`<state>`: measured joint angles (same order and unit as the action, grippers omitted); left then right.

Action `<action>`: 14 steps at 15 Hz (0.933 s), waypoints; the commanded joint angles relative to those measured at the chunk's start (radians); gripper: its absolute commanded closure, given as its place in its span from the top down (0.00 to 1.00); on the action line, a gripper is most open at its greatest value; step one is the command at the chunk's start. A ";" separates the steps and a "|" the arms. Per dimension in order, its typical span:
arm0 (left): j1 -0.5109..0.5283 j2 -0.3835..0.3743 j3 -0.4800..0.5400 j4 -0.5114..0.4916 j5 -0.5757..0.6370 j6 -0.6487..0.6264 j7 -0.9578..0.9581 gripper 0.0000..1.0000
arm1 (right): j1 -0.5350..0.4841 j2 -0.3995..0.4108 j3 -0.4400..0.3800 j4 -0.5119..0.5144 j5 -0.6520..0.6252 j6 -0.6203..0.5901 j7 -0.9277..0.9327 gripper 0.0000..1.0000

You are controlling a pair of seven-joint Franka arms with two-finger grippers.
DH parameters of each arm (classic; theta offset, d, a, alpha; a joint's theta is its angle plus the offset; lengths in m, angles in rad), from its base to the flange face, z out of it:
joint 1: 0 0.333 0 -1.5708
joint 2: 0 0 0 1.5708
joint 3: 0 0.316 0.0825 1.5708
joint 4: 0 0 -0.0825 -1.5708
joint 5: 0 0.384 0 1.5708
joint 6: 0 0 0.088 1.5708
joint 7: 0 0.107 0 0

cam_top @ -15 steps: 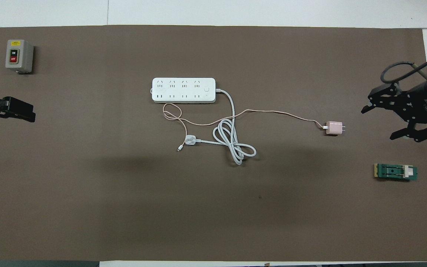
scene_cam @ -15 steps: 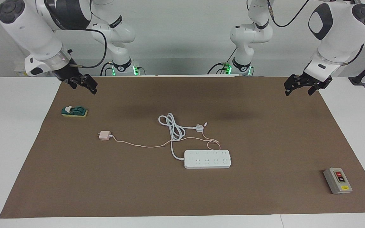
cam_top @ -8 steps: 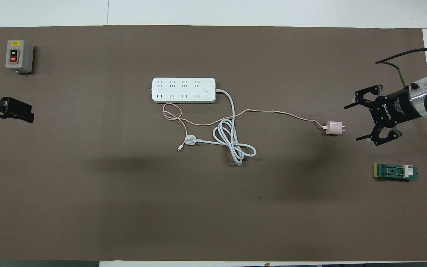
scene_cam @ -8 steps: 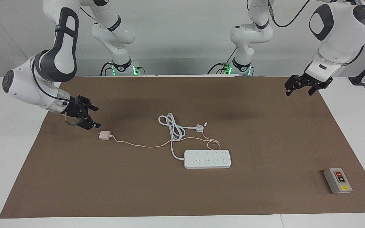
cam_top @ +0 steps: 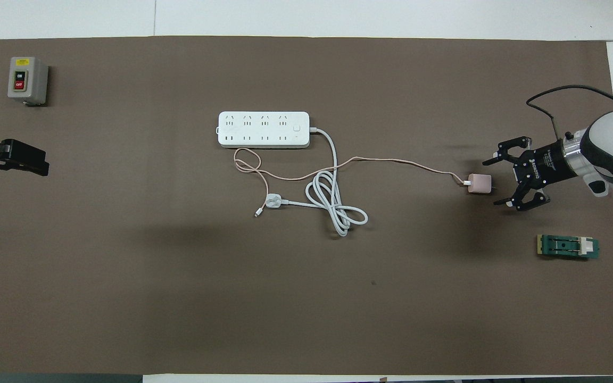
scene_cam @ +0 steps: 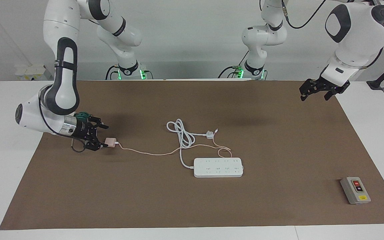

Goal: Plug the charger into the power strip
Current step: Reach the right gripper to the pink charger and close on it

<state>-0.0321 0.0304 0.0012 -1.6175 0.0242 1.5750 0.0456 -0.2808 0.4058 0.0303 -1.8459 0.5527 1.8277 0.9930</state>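
Note:
The charger (scene_cam: 111,142) (cam_top: 479,183), a small pale pink cube, lies on the brown mat toward the right arm's end of the table. Its thin pink cable (cam_top: 391,160) trails to the white power strip (scene_cam: 218,167) (cam_top: 263,128), which lies flat mid-table with its sockets up. My right gripper (scene_cam: 103,136) (cam_top: 495,181) is low at the charger's prong end, open, with its fingertips level with that end and nothing held. My left gripper (scene_cam: 314,96) (cam_top: 22,159) waits open in the air over the mat's edge at the left arm's end.
The strip's thick white cord (cam_top: 333,207) is coiled nearer the robots, ending in a white three-pin plug (scene_cam: 210,134) (cam_top: 273,200). A grey button box (scene_cam: 355,190) (cam_top: 27,80) stands at the left arm's end. A green block (cam_top: 568,247) lies near the right gripper.
My right arm has swung down from over the mat's corner and moved in to the charger's prong end, staying open. The left arm and all objects have not moved.

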 commanded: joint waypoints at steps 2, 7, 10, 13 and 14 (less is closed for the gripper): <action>0.009 -0.026 -0.007 -0.032 0.010 0.014 -0.009 1.00 | -0.034 0.008 0.010 -0.016 0.064 0.015 -0.046 1.00; 0.009 -0.027 -0.007 -0.032 0.010 0.013 -0.009 1.00 | -0.049 -0.012 0.010 -0.116 0.091 0.090 -0.221 1.00; -0.003 -0.033 -0.010 -0.038 0.003 0.019 -0.015 1.00 | -0.048 -0.013 0.010 -0.119 0.102 0.097 -0.232 1.00; -0.003 -0.036 -0.012 -0.057 -0.090 0.065 -0.026 1.00 | -0.048 -0.015 0.010 -0.145 0.105 0.146 -0.247 1.00; -0.002 -0.041 -0.012 -0.077 -0.119 0.074 -0.023 1.00 | -0.046 -0.015 0.011 -0.160 0.107 0.172 -0.279 0.90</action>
<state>-0.0334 0.0274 -0.0116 -1.6233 -0.0394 1.6002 0.0337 -0.3155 0.4164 0.0305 -1.9471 0.6293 1.9439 0.7783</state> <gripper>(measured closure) 0.000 0.004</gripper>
